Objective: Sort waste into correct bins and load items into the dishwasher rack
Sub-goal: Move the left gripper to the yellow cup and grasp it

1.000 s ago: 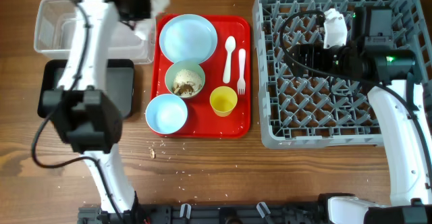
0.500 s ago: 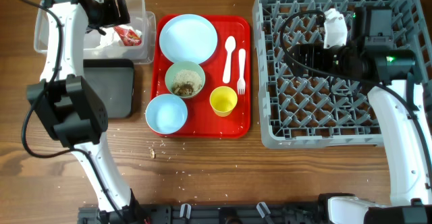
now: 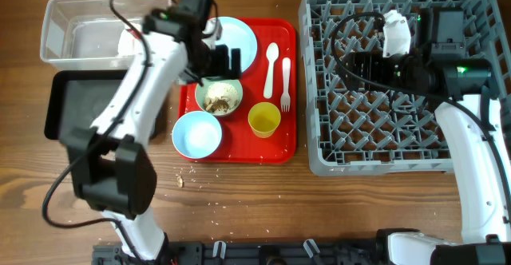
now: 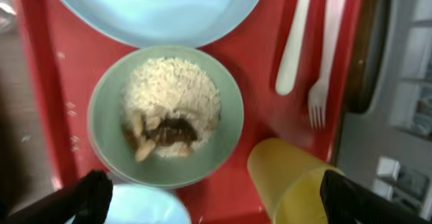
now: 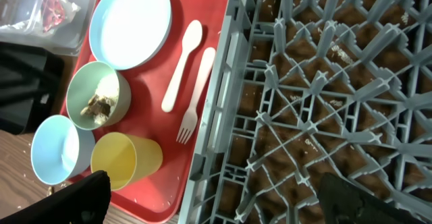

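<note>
My left gripper [image 3: 226,62] hangs open and empty over the pale green bowl [image 4: 169,113] on the red tray; beige food scraps [image 4: 172,109] with brown bits fill that bowl. Around it lie the pale blue plate [image 3: 231,40], the blue bowl [image 3: 197,133], the yellow cup [image 4: 297,183], the white spoon [image 3: 271,64] and fork [image 3: 285,85]. The red-and-white wrapper [image 5: 57,5] lies inside the clear tub [image 3: 76,29]. Over the grey dishwasher rack [image 3: 399,121] my right gripper [image 3: 347,64] stands open, holding nothing.
The black shallow tray [image 3: 76,105] sits in front of the clear tub, left of the red tray [image 3: 239,149]. Crumbs [image 3: 182,179] dot the wooden table by the tray's front edge. The left arm crosses above the black tray and tub corner.
The left gripper opened and let the wrapper go into the clear tub, then swung right to above the green bowl. The right arm has not moved.
</note>
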You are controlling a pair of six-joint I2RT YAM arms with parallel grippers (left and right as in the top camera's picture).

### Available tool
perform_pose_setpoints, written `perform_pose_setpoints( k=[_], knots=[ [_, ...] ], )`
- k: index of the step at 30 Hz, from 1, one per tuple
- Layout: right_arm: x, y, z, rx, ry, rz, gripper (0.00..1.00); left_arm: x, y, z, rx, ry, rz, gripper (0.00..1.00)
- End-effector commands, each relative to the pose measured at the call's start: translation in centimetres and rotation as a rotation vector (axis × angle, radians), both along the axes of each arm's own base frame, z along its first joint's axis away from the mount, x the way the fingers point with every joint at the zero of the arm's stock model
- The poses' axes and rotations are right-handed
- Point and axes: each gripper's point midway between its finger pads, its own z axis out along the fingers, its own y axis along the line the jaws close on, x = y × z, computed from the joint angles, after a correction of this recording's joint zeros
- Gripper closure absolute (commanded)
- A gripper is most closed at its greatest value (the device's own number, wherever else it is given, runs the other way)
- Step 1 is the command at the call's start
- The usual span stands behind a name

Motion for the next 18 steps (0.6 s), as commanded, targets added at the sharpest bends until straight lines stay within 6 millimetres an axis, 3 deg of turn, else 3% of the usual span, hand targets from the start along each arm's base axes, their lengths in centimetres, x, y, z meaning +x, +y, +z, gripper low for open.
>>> perform_pose_setpoints(
  k=[1,8,10,12,16,18],
  knots=[
    [0.3,0.3,0.8,0.022,-0.017,0.001,0.0,-0.3,-2.5,-3.6,-0.05,0.001,0.03,0.05],
    [0.3,0.3,0.8,0.022,-0.016,0.001,0.0,-0.5,-4.5,-8.3,-0.068,-0.05,-0.003,0.23],
    [0.3,0.3,0.8,0.022,-0.016,0.001,0.0,-0.7,-4.3,-9.6,-0.053,-0.031,0.0,0.33],
    [0.3,0.3,0.8,0.022,-0.016,0.001,0.0,-0.8,-4.3,-10.4,-0.046,-0.015,0.0,0.51],
    [0.3,0.3,0.8,0.022,-0.016,0.001,0.0,-0.5,-4.2,-11.0,-0.04,-0.021,0.001,0.72],
    [0.3,0.3,0.8,0.022,-0.016,0.001,0.0,-0.4,-4.1,-11.1,-0.029,-0.025,0.005,0.87]
  ],
)
